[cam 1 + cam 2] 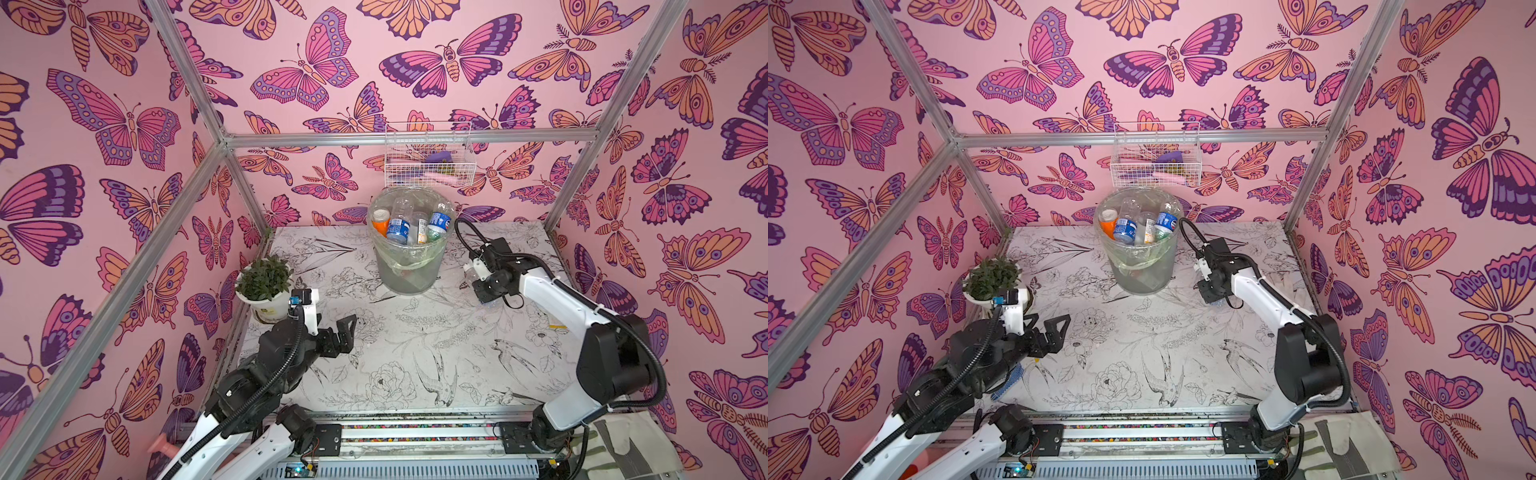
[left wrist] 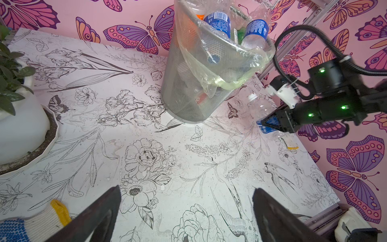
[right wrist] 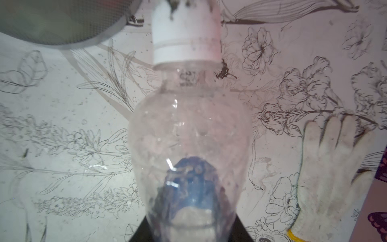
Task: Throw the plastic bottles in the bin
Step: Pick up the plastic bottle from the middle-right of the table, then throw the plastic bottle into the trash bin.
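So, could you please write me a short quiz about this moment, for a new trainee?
1. True or false: the jaws of the left arm stand open and hold nothing.
2. The clear bottle gripped by the jaws of the right arm is: A) inside the bin; B) outside the bin, beside it; C) resting on the bin's rim.
3. What colour is this bottle's cap?
Key: 1 true; 2 B; 3 white.
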Action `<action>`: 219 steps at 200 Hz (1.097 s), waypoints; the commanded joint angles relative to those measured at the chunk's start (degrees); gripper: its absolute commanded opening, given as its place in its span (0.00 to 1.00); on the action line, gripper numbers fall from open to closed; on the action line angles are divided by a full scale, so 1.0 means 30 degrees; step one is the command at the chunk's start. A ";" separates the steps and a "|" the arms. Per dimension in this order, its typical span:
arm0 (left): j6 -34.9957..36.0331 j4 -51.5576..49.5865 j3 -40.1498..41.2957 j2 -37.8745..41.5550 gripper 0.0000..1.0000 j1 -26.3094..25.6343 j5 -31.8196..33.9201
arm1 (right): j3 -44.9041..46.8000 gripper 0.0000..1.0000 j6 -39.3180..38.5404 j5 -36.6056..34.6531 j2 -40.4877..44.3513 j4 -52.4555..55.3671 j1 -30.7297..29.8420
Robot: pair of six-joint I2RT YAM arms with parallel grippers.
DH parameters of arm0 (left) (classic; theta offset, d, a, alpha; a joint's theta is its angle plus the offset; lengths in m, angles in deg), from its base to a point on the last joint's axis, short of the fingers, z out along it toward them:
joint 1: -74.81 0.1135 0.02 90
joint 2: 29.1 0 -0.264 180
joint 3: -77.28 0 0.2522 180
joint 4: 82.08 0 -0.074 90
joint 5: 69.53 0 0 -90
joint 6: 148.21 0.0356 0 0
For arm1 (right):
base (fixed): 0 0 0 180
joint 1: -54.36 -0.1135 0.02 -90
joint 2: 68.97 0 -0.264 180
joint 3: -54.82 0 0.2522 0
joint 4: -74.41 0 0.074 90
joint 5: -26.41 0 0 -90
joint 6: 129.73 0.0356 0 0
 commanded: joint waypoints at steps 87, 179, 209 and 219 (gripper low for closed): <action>0.0047 -0.0151 0.0197 -0.0219 1.00 -0.0123 0.0252 | -0.0994 0.07 0.2969 0.3342 0.9830 -0.3952 -0.1031; 0.0062 -0.0098 -0.0094 -0.0337 1.00 -0.0138 0.0172 | -0.0630 0.00 0.4687 0.5640 1.1158 -0.7210 -0.1960; 0.0096 -0.0078 -0.0184 -0.0482 1.00 -0.0128 0.0194 | -0.1475 0.00 0.4893 0.5523 1.0669 -0.7257 -0.2238; 0.0124 -0.0078 -0.0158 -0.0538 1.00 -0.0128 0.0189 | -0.1871 0.00 0.5064 0.5465 1.0472 -0.7257 -0.2319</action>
